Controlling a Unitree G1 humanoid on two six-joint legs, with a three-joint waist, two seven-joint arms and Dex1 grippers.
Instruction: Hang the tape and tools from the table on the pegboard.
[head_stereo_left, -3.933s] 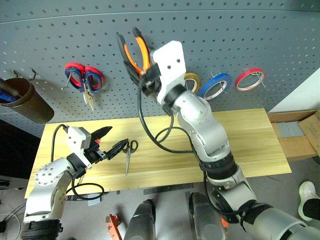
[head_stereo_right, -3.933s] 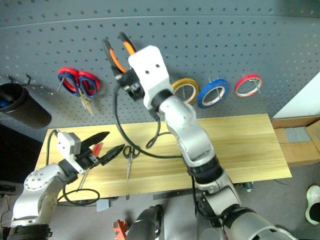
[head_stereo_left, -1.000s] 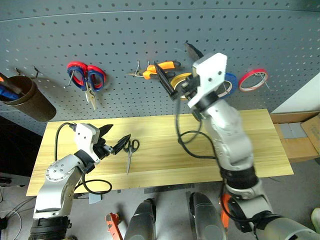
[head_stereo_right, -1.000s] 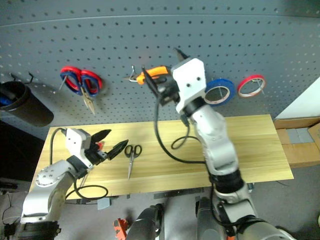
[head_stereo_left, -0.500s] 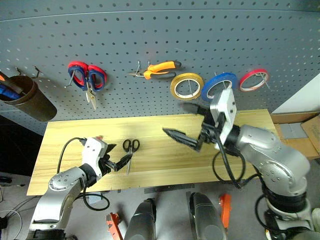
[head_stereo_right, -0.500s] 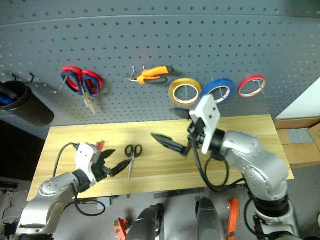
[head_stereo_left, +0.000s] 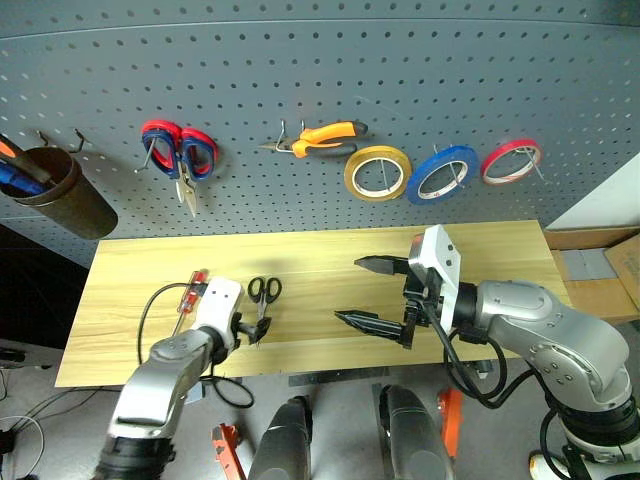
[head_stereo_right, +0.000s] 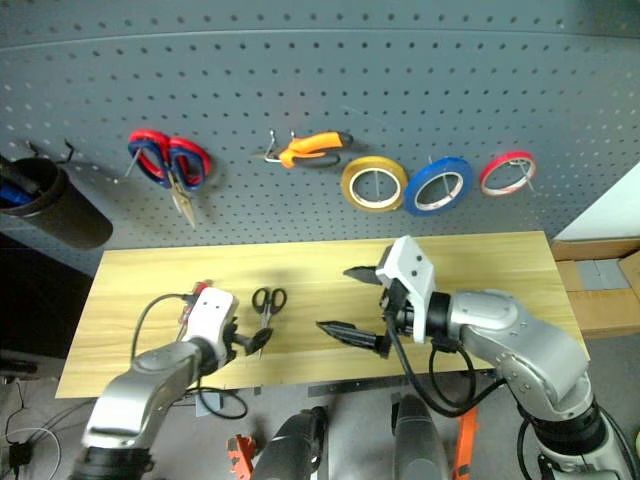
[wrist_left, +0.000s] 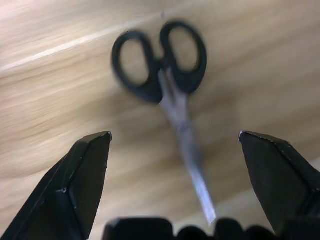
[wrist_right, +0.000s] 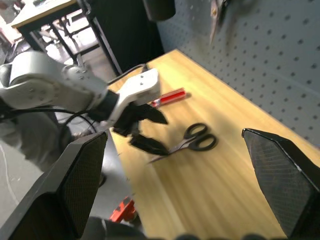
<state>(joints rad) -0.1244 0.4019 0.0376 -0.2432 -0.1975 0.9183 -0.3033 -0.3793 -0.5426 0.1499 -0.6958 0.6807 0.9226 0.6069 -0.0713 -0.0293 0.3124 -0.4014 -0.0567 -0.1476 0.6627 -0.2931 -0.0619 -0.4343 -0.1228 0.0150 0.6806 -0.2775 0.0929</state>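
Observation:
The small black-handled scissors (head_stereo_left: 262, 298) lie on the wooden table (head_stereo_left: 520, 250), blades toward its front edge. My left gripper (head_stereo_left: 252, 331) is open, its fingers standing either side of the blade (wrist_left: 189, 150). The red-handled screwdriver (head_stereo_left: 190, 291) lies just left of that hand. My right gripper (head_stereo_left: 348, 290) hovers open and holds nothing over the table's middle, pointing left. On the pegboard (head_stereo_left: 420, 60) hang the orange-handled pliers (head_stereo_left: 325, 137) and the blue tape (head_stereo_left: 440, 173).
Also on the pegboard are a yellow tape ring (head_stereo_left: 377, 172), a red tape ring (head_stereo_left: 510, 160), scissors with red and blue handles (head_stereo_left: 178, 155) and a brown cup (head_stereo_left: 62, 195) at the far left. A cardboard box (head_stereo_left: 600, 270) sits right of the table.
The pliers left my right gripper and now hang on the pegboard. The right gripper came down to the table's middle. My left gripper dropped and tilted down over the scissors' blade.

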